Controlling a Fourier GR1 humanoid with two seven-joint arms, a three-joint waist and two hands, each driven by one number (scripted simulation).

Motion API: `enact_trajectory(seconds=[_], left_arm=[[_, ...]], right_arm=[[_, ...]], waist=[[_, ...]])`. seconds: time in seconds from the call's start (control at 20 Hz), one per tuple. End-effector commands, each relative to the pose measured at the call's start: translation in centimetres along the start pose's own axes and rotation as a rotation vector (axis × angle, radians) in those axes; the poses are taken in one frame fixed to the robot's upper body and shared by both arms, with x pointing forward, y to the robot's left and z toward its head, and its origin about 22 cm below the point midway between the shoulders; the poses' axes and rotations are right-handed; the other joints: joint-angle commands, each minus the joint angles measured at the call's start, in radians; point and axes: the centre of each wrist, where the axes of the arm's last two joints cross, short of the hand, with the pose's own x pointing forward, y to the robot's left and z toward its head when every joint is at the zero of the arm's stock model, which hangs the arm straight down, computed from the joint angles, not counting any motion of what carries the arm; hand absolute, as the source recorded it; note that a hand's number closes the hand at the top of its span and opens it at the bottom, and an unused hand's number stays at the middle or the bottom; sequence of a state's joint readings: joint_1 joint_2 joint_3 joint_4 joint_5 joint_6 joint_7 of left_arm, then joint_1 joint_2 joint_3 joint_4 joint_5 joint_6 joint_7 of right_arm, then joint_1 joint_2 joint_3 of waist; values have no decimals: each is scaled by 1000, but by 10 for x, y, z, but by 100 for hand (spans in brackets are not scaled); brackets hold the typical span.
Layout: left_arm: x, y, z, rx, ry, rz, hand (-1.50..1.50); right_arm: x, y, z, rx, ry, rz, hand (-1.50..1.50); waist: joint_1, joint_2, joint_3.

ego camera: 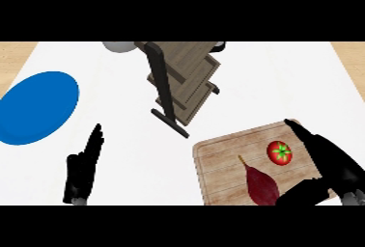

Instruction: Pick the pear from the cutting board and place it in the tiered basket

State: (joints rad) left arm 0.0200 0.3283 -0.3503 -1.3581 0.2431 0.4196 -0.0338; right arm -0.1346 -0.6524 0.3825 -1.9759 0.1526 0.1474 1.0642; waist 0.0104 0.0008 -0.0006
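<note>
The counter (143, 144) carries the cutting board (217, 169) at its near right corner. The pear (261, 187), dark red, lies on the board's near half, close to the near edge. My right hand (333, 166) is over the board's right edge, spread wide and holding nothing. Its fingers (308, 140) run straight along that edge, well to the right of the pear. The thumb (303, 193) angles in beside the pear's broad end; I cannot tell whether they touch.

- Tiered basket (189, 72): centre of the counter's far edge, well apart from the pear.
- Blue plate (35, 108): counter's left edge.
- My left hand (84, 166): near left area, fingers straight, holding nothing.
- Tomato (280, 152): on the board, between the pear's stem and my right fingers.

The pear's long axis runs diagonally. The stem points far-left toward the basket's foot, and the broad end faces the near edge.
</note>
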Motion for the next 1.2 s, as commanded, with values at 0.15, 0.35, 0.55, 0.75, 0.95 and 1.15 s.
enact_trajectory(seconds=[0.15, 0.35, 0.55, 0.75, 0.95, 1.15], left_arm=[[1, -20, 0, -2, 11, 6, 0], [3, -9, -1, 3, 4, 12, 0], [2, -10, -2, 13, 12, -5, 0], [1, 6, -3, 2, 16, 13, 0], [3, -14, 3, -13, 18, 3, 0], [-3, 10, 2, -4, 23, -2, 0]], right_arm=[[30, 24, -20, 66, 115, 61, -150], [48, 42, 3, 90, 78, 54, -150], [38, 42, -20, 139, 141, 142, -150], [20, 42, -25, 204, 186, 189, -150], [42, 36, -32, 214, 205, 176, -150], [21, 50, -48, 240, 215, 167, -150]], waist=[[-2, 0, 0], [-7, -2, 0], [-4, -1, 0], [-11, -2, 0], [-4, -1, 0], [-5, -1, 0]])
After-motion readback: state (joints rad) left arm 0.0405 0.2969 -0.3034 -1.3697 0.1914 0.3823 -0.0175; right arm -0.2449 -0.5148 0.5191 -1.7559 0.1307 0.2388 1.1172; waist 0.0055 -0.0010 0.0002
